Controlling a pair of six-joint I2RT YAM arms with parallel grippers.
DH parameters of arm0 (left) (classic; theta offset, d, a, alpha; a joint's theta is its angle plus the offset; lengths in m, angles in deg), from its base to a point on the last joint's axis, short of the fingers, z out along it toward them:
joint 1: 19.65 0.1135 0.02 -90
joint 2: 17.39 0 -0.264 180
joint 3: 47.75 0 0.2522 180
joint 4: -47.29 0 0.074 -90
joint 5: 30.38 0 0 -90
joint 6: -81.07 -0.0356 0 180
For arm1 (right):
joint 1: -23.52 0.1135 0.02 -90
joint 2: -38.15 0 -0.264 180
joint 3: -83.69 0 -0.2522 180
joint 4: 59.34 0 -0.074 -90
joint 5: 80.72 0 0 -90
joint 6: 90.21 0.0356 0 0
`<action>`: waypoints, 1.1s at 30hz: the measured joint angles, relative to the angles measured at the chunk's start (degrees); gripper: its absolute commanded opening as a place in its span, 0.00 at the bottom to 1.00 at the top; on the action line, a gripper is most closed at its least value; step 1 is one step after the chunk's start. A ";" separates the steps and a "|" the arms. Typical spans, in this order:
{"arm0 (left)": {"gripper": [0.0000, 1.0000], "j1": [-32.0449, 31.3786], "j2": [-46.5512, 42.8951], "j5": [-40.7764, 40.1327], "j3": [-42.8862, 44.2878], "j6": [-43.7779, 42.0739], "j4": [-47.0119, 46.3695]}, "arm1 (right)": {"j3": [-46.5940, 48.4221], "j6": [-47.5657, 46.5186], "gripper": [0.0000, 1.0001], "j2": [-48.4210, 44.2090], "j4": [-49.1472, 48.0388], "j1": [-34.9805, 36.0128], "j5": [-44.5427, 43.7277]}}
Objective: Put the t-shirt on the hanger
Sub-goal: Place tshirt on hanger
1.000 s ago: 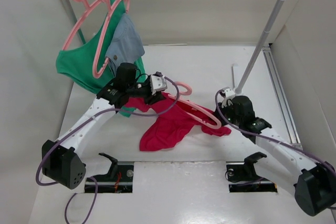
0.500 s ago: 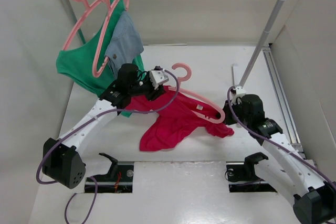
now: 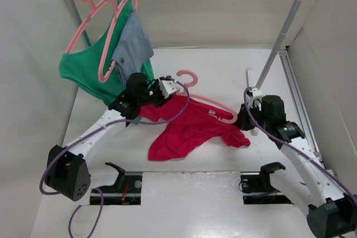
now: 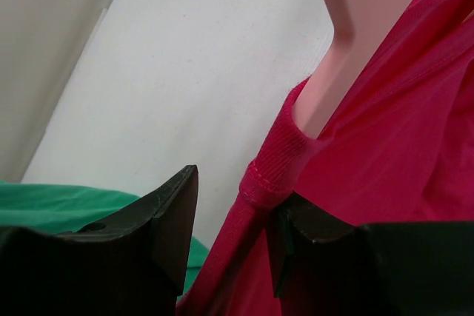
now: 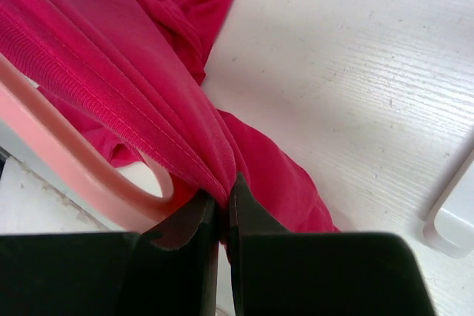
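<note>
Near the table's middle, the left gripper (image 4: 229,238) pinched the t-shirt's (image 3: 192,126) collar and the right gripper (image 5: 222,216) pinched the collar's other side, stretching it so the hanger (image 3: 207,102) stayed inside.

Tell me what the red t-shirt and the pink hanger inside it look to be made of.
The t-shirt looks like matte knit cloth: ribbed collar band, stitched seams, soft folds. The hanger looks like smooth moulded plastic, faintly glossy, with no grain or weave showing. Each hand, left and right, pinches the cloth.
</note>
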 measured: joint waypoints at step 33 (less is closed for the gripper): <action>0.00 -2.45 -0.87 -16.65 -3.96 -23.12 0.85 | 24.13 -13.11 0.00 10.54 24.13 -4.48 -24.33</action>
